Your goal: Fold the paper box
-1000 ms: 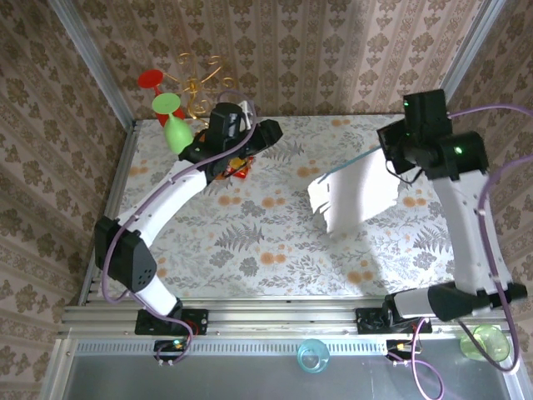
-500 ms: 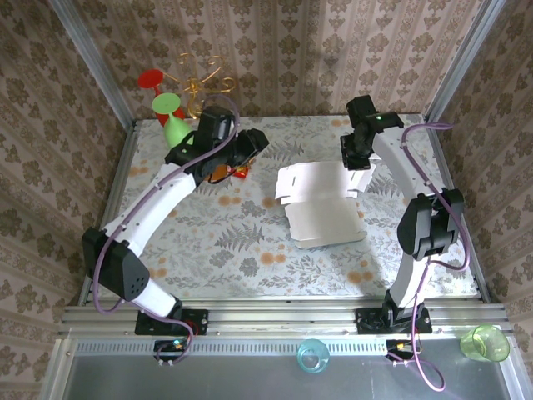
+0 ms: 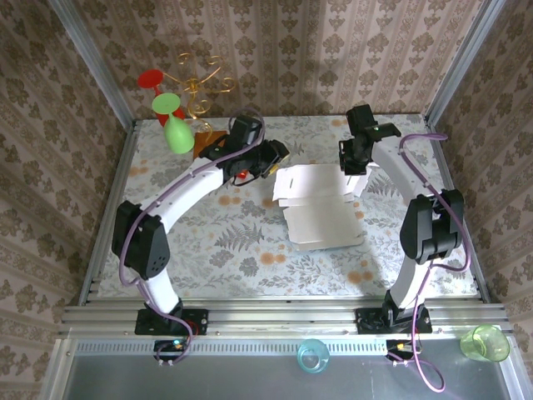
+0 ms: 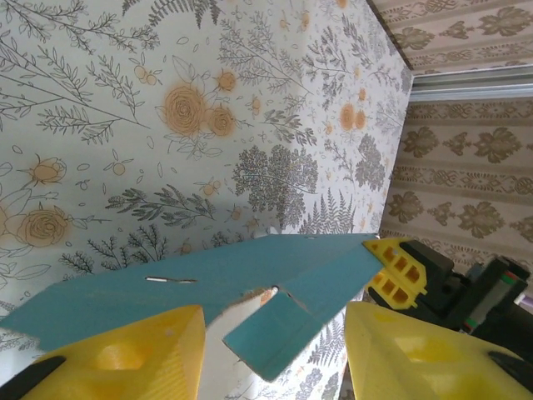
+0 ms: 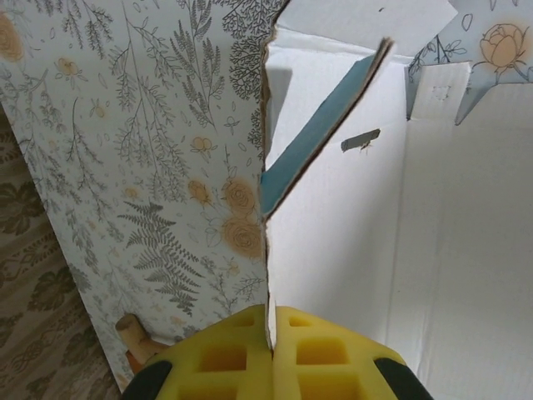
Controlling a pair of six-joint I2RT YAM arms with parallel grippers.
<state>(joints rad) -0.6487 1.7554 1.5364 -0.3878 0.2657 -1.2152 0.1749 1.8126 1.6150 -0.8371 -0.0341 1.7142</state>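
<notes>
The paper box (image 3: 321,208) lies opened out on the floral table, white inner side up, its light-blue outer side (image 4: 250,271) facing the left wrist camera. My right gripper (image 3: 353,163) is at the sheet's far right edge, its yellow pads (image 5: 225,358) shut on the thin cardboard edge (image 5: 268,250) beside a raised blue-backed flap (image 5: 321,133). At the sheet's far left corner, my left gripper (image 3: 280,158) stands open. A blue flap (image 4: 275,325) sits in the gap between its yellow fingers (image 4: 125,350), touching neither. The right gripper (image 4: 400,268) shows past the sheet's tip.
A gold rack with a green glass (image 3: 175,132) and a red glass (image 3: 151,79) stands at the back left, next to an orange-brown wooden board (image 3: 210,140). A small red object (image 3: 242,174) lies under the left arm. Blue (image 3: 313,357) and green (image 3: 485,342) cups sit off the table's front.
The right arm swung the box from raised at the right down to mid-table, its far edge still held up. My left gripper moved down to the sheet's far left corner.
</notes>
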